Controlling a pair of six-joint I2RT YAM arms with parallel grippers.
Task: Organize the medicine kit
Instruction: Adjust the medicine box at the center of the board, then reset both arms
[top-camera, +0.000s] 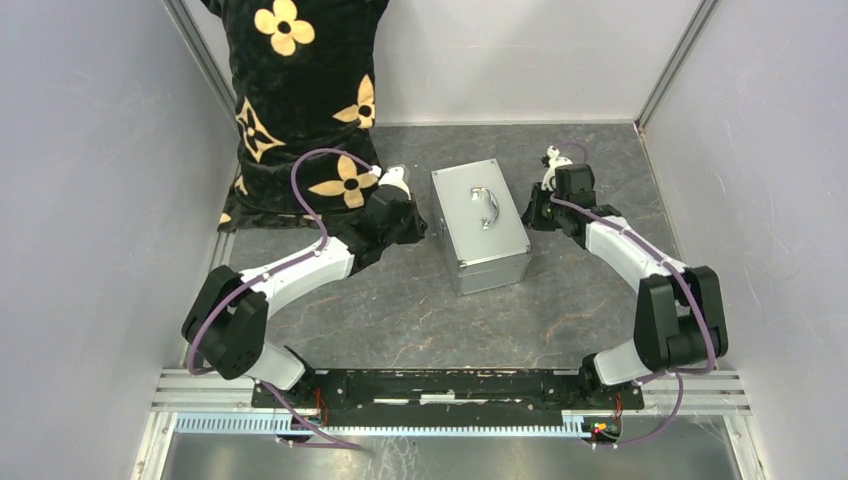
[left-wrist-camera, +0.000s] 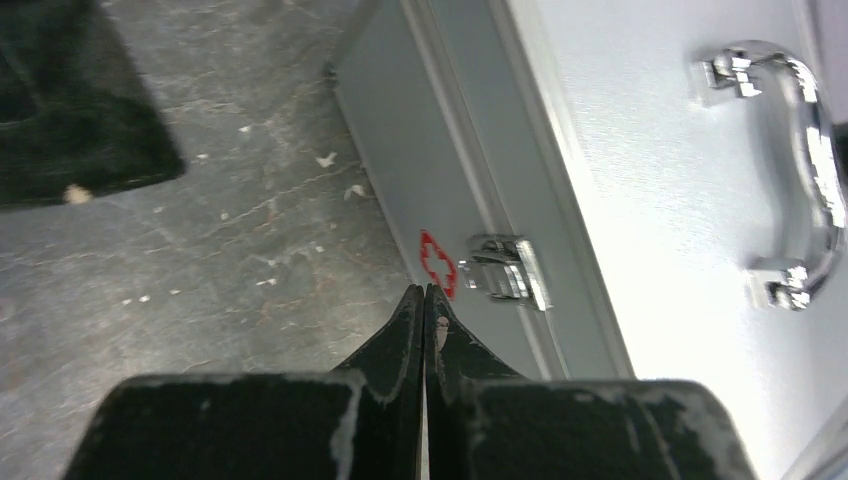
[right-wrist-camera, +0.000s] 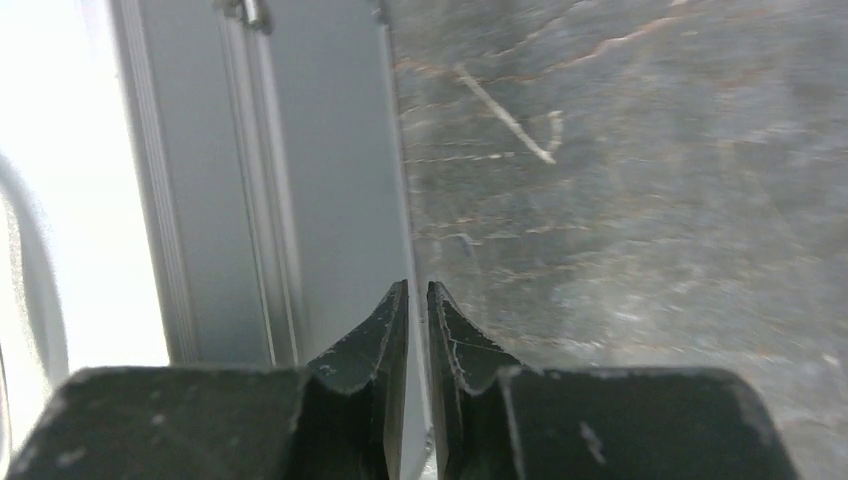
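Left pincer (left-wrist-camera: 424, 300), right pincer (right-wrist-camera: 418, 298) closed, empty; case (top-camera: 472, 240) on scuffed grey tabletop (top-camera: 400, 310), pale walls (top-camera: 90, 200).

Red cross (left-wrist-camera: 438, 264): only readable sign. Thin red outline, not filled. Stands on grey side wall of metal case (left-wrist-camera: 640, 150), below lid seam, just beside chrome latch (left-wrist-camera: 508, 280). Seen in left wrist view only; too small to make out in top view. Black cloth (top-camera: 300, 100) at back left of counter (top-camera: 400, 310): tan flower shapes (top-camera: 284, 26) and four-point stars, pattern only, no letters. No words, brand names or numbers readable anywhere.
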